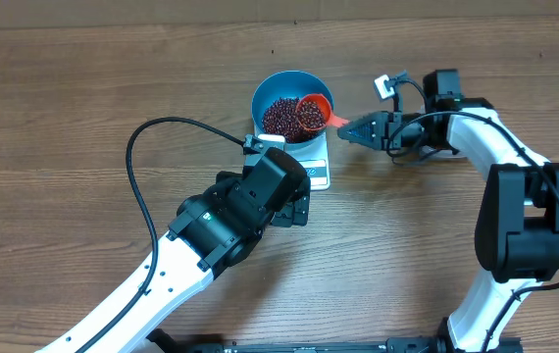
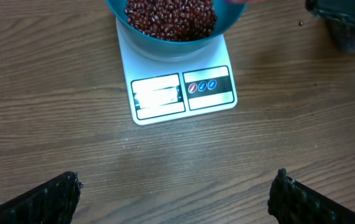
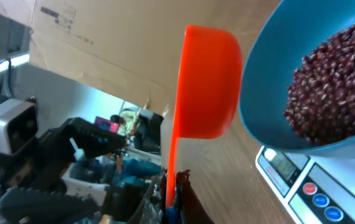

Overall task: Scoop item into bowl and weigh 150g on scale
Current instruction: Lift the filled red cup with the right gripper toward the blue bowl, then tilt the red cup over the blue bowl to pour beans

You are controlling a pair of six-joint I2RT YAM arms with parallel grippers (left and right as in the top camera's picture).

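Note:
The light-blue bowl stands on the white scale and holds a heap of dark red beans. An orange scoop with beans in its cup hangs tilted over the bowl's right rim. My right gripper is shut on the scoop's thin handle. In the right wrist view the scoop shows upright beside the bowl. My left gripper is open above bare wood in front of the scale, whose display faces it. Its fingertips touch nothing.
A black cable loops over the table at the left. A small white device on a wire sits behind the right gripper. The left arm's body overhangs the scale's front edge. A cardboard box shows in the right wrist view.

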